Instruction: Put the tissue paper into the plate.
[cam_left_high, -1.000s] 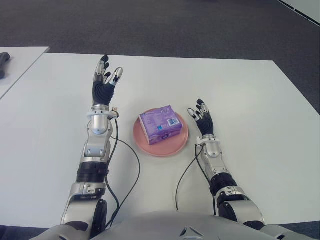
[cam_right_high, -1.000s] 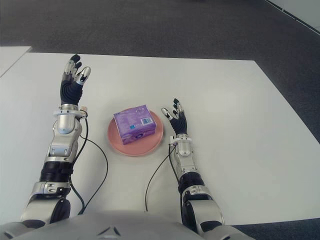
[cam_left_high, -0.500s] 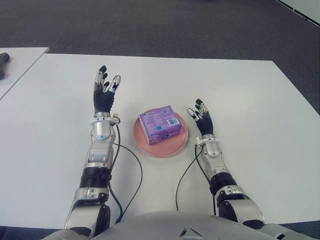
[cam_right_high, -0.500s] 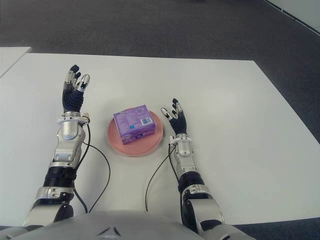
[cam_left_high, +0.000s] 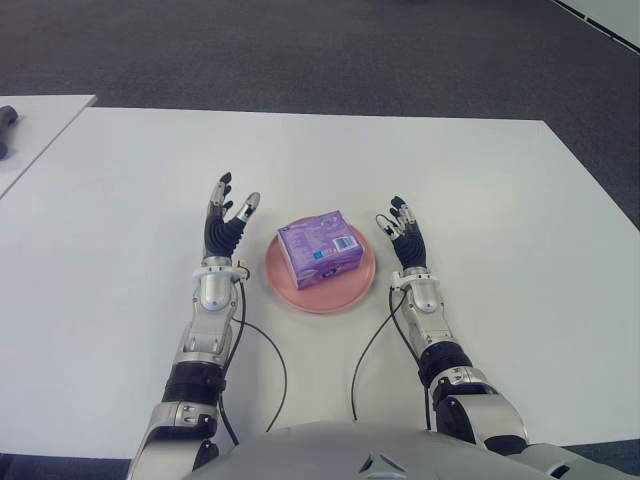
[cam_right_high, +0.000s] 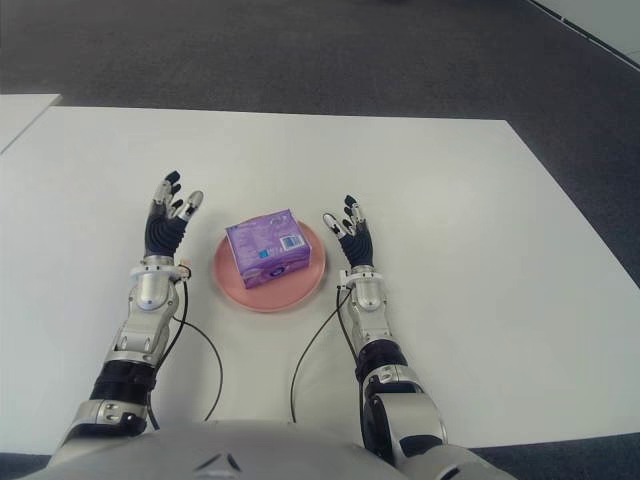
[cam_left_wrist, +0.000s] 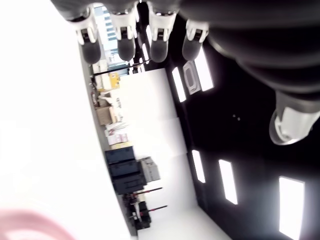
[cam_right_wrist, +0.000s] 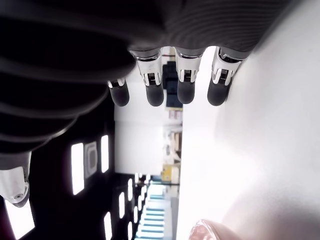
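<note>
We are seeing the tissue paper (cam_left_high: 320, 248), a small purple pack with a white barcode label on top, lying flat and slightly skewed in the plate (cam_left_high: 355, 290). The plate, round and pink, is sitting upright on the white table (cam_left_high: 500, 200), nearer its front edge than its far edge, roughly midway between the side edges.
</note>
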